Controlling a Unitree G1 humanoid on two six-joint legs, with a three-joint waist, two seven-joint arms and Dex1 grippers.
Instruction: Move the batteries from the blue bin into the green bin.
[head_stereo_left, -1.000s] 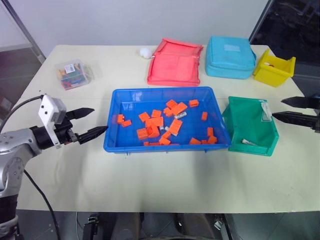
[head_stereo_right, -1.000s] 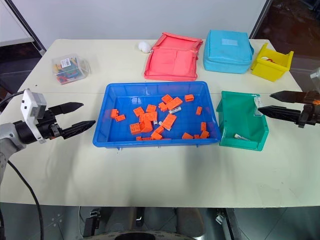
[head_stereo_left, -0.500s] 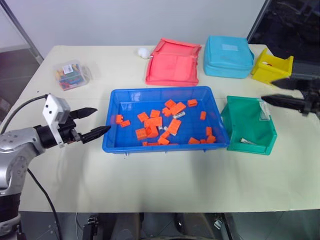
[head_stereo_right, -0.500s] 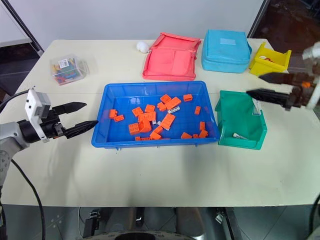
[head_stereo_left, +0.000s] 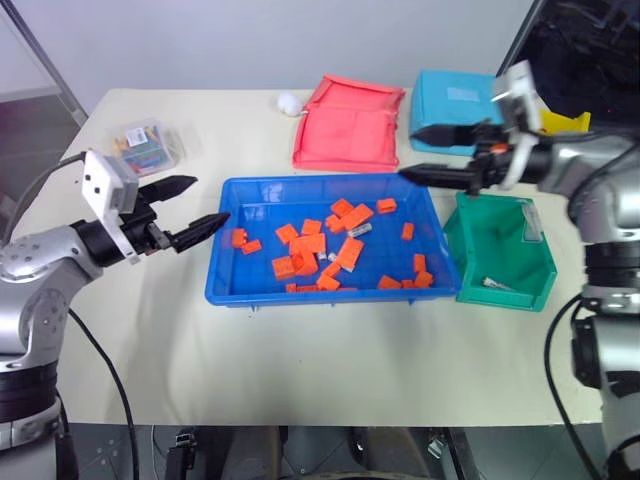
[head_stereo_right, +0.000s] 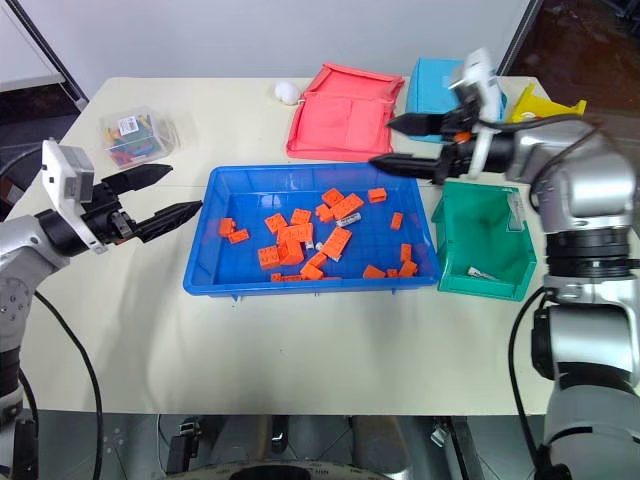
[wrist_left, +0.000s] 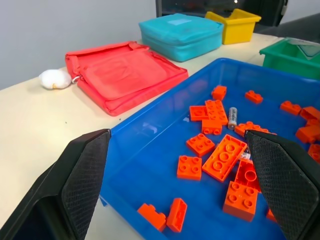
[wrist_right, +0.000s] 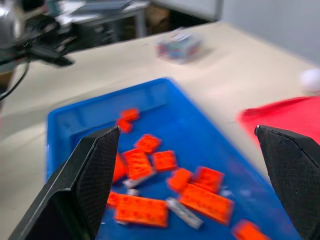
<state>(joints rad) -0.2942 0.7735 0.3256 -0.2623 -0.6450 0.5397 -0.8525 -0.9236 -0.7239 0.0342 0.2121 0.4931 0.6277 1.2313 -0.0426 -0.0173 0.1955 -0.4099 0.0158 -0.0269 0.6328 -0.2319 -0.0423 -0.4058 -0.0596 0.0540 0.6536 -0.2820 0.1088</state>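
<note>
The blue bin (head_stereo_left: 258, 216) lies mid-table with several orange blocks (head_stereo_left: 310, 245) in it. Among them are small silver batteries (head_stereo_left: 360, 230), also seen as a battery (wrist_left: 232, 118) and a battery (wrist_right: 182, 212). Right of it stands the green bin (head_stereo_left: 472, 238) with one battery (head_stereo_left: 495, 284) on its floor. My left gripper (head_stereo_left: 211, 199) hovers open at the blue bin's left rim, holding nothing. At the far right corner of the blue bin, my right gripper (head_stereo_left: 408, 154) hangs open and empty in the air, pointing left.
Along the back edge of the table lie a red pouch (head_stereo_left: 350, 125), a light-blue pouch (head_stereo_left: 455, 110), a yellow bin (head_stereo_left: 565, 122) and a white ball (head_stereo_left: 289, 102). A clear box of coloured pieces (head_stereo_left: 148, 147) sits at the back left.
My right gripper swung left from beside the green bin to above the blue bin's far right corner. My left gripper rose a little and edged toward the bin's left rim.
</note>
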